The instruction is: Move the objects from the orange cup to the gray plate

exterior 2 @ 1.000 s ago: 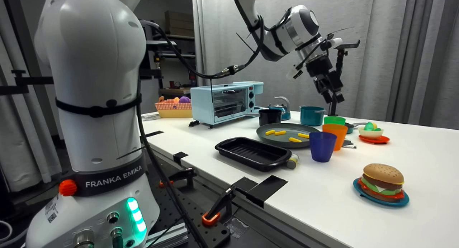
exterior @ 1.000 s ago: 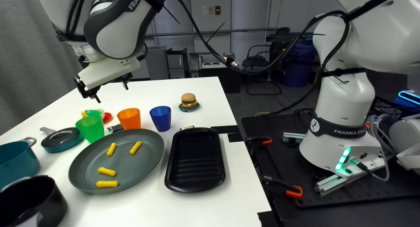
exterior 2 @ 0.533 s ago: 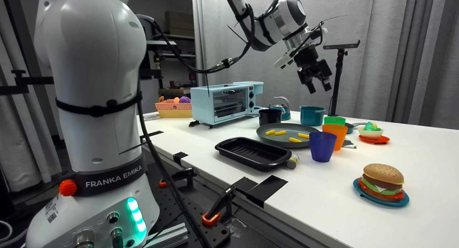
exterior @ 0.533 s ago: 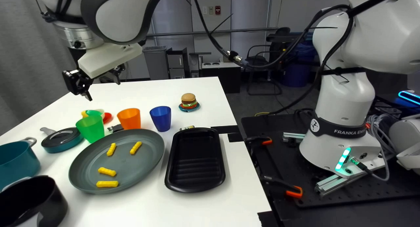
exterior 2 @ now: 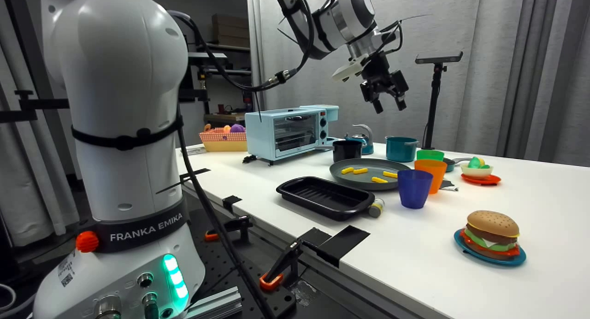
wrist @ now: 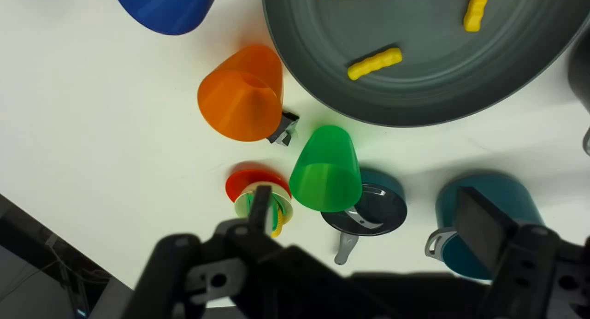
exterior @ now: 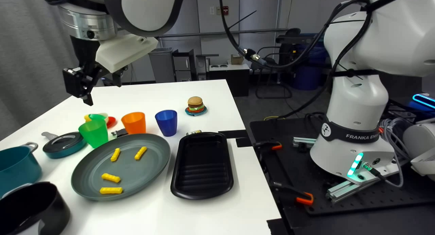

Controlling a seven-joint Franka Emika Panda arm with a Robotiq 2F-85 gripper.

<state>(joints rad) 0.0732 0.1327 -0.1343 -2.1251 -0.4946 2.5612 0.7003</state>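
Comparing with one second ago, I find that only the arm [exterior 2: 345, 24] has moved: in an exterior view the claw [exterior 2: 390, 105] has shifted leftward and hangs high above the bench [exterior 2: 553, 194]. It is spread wide and holds nothing. On the bench no thing has moved. Four yellow pieces [exterior: 110, 177] lie apart from each other on the gray plate [exterior: 127, 167]. The orange cup [wrist: 242, 97] stands upright just beside this plate, and in the wrist view I see no piece inside it, as far as its interior shows. For the task this means, I judge, that the transfer is probably finished and only careful withdrawing remains.
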